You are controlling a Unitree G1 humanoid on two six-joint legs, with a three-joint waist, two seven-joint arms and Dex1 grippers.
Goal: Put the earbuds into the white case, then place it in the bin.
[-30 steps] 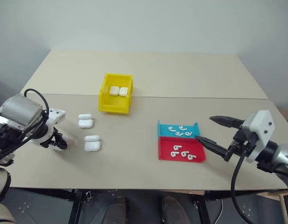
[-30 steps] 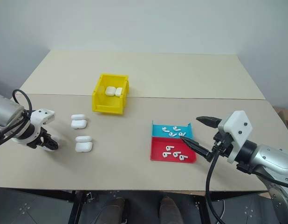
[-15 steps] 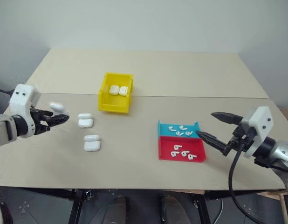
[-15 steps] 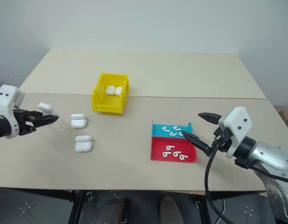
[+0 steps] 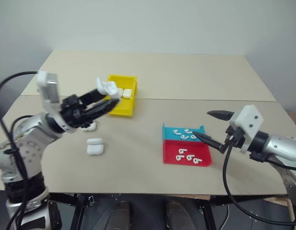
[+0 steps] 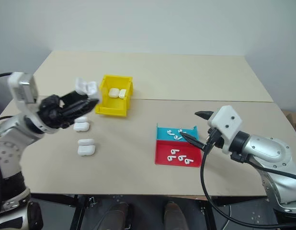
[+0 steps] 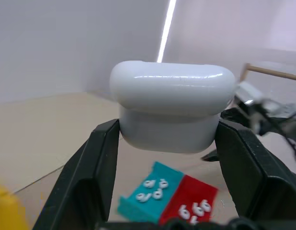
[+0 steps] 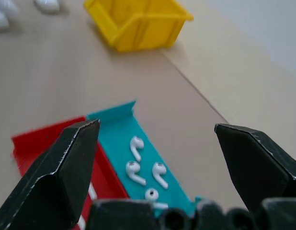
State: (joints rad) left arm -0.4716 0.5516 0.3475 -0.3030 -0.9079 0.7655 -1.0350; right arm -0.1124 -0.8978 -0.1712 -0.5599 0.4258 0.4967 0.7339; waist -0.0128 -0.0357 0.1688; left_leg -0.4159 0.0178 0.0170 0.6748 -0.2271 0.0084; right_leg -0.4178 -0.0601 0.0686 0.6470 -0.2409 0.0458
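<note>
Over the beige table (image 5: 153, 163) by a pale wall, left gripper (image 7: 168, 125) clamps the white case (image 7: 171, 105), right gripper (image 8: 157, 151) spread wide

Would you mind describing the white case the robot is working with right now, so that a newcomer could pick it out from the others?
Start at the yellow bin near the middle of the table. Just to its left, the left gripper is shut on the white case, lifted above the tabletop. Unlike the cases lying on the table or inside the bin, it is held in the air between two black fingers.
</note>
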